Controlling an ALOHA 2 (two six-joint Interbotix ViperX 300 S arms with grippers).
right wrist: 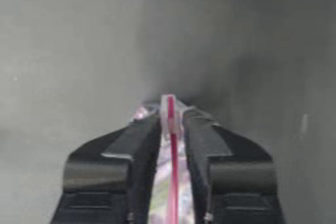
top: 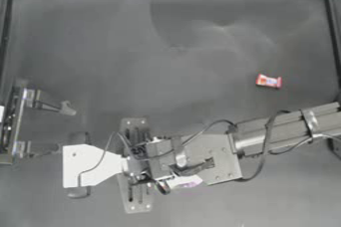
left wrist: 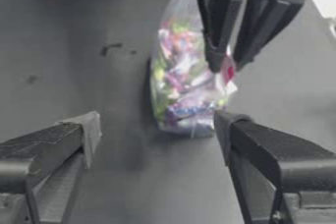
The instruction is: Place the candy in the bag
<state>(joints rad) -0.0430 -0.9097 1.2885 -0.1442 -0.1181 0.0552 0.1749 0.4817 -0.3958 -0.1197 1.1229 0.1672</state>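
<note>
The right gripper [right wrist: 172, 120] is clamped on the pink closure strip of the bag [left wrist: 187, 88], holding the clear pouch of mixed sweets upright on the dark table [top: 166, 47]. Just beside it, facing the bag, the left gripper [left wrist: 154, 137] stands with jaws spread wide, gripping nothing. Well apart from both, the red-orange candy [top: 268, 81] lies alone on the table.

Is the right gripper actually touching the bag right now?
Touching. In the right wrist view the right gripper has its jaws shut on the bag, pinching its pink closure strip. The left wrist view shows the same pinch on the bag's edge.
</note>
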